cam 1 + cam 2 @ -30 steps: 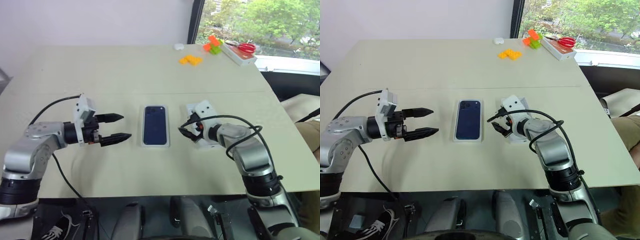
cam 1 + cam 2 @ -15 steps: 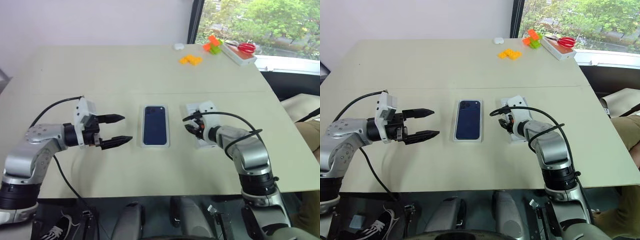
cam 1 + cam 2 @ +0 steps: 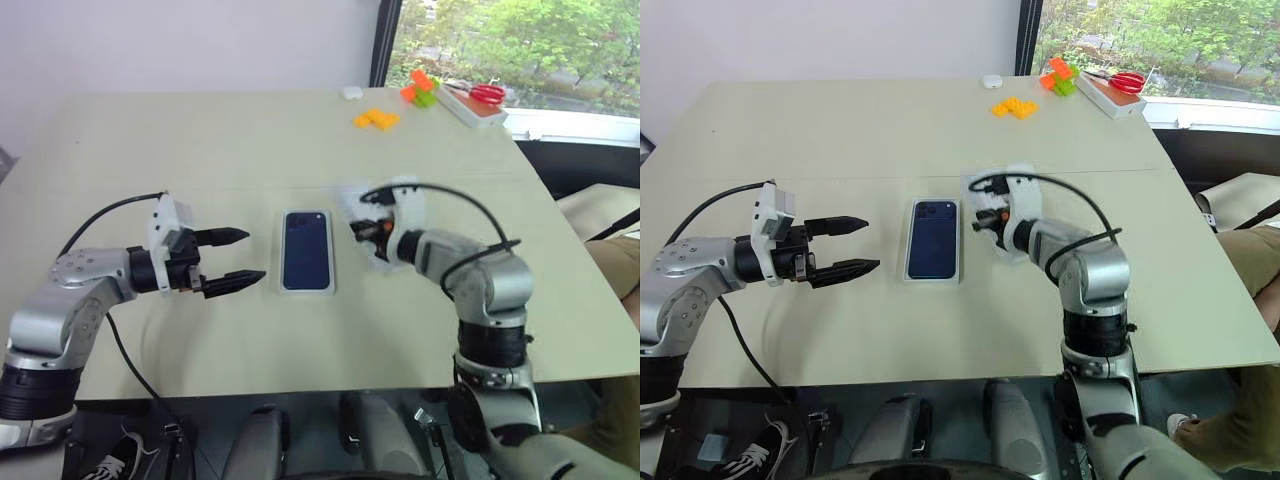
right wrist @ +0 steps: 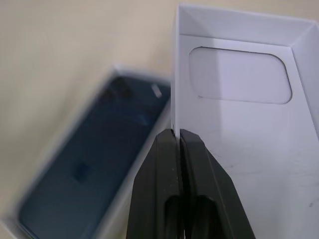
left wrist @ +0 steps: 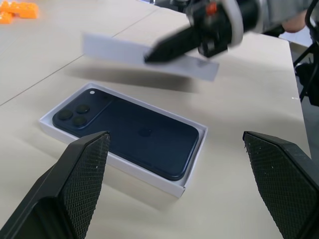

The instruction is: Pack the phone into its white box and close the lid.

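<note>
The dark navy phone (image 3: pixel 306 262) lies camera side up inside the white box (image 5: pixel 194 164) at the middle of the table. My right gripper (image 4: pixel 177 133) is shut on a side wall of the lid (image 4: pixel 249 99), whose plain white inner face shows. It holds the lid tilted and off the table, just right of the box; the left wrist view shows the lid (image 5: pixel 119 50) hanging beyond the phone (image 5: pixel 129 137). My left gripper (image 3: pixel 252 257) stands open a little left of the box, holding nothing and pointing toward it.
Orange blocks (image 3: pixel 377 119) and a green and orange pile (image 3: pixel 421 90) lie at the far right. Red scissors (image 3: pixel 487 93) rest on a long white case (image 3: pixel 470 108) by the window. A small white object (image 3: pixel 350 92) sits at the far edge.
My right gripper went from open to shut on the lid's wall, then lifted it off the table and left toward the box. The left arm stayed put.
</note>
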Controlling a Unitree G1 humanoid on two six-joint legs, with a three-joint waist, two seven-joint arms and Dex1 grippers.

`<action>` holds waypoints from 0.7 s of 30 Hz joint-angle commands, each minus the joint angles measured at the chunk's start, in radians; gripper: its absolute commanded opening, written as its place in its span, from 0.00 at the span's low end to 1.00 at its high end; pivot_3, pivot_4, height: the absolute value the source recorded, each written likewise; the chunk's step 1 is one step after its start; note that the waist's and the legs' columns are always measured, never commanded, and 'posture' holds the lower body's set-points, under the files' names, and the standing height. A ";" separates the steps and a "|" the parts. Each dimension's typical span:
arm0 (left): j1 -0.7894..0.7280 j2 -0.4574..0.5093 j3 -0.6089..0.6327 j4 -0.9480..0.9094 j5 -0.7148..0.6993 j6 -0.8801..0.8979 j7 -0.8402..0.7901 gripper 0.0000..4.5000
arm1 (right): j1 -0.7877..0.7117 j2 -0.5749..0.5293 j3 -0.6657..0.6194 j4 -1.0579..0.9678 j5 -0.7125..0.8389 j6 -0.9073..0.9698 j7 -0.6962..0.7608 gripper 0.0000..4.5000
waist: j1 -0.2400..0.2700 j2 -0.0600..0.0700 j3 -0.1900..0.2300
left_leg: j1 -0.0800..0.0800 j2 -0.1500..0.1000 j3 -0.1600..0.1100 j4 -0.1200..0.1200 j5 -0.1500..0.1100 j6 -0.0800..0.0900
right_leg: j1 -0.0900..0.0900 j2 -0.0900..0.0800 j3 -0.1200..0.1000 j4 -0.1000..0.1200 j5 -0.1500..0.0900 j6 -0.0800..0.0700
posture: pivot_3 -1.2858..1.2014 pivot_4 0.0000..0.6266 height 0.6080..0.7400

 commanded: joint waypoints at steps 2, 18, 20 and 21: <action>-0.019 -0.002 0.042 -0.001 -0.052 0.036 0.015 1.00 | -0.163 0.165 -0.218 -0.003 0.160 0.135 -0.036 0.01 | -0.008 0.001 0.000 | 0.000 0.000 0.001 0.000 -0.001 0.001 | 0.000 -0.001 0.000 0.000 0.000 0.000 | 0.52 0.24 1.00; -0.003 -0.071 0.083 -0.026 -0.069 0.015 0.100 1.00 | -0.291 0.497 -0.595 0.109 0.372 0.311 -0.236 0.01 | -0.010 0.002 0.001 | -0.008 -0.002 0.000 -0.002 -0.003 0.004 | -0.008 -0.004 -0.001 0.000 0.000 0.000 | 0.52 0.24 1.00; -0.001 -0.071 0.084 -0.029 -0.070 0.015 0.104 1.00 | -0.282 0.493 -0.592 0.108 0.393 0.305 -0.250 0.01 | -0.009 0.002 0.001 | -0.013 -0.002 0.000 -0.002 -0.002 0.004 | -0.015 -0.004 0.000 0.002 0.001 0.000 | 0.52 0.24 1.00; 0.000 -0.071 0.085 -0.030 -0.070 0.014 0.105 1.00 | -0.279 0.489 -0.591 0.109 0.404 0.302 -0.257 0.01 | -0.009 0.002 0.001 | -0.014 -0.002 0.001 -0.002 -0.002 0.004 | -0.017 -0.003 0.000 0.003 0.001 -0.001 | 0.52 0.24 1.00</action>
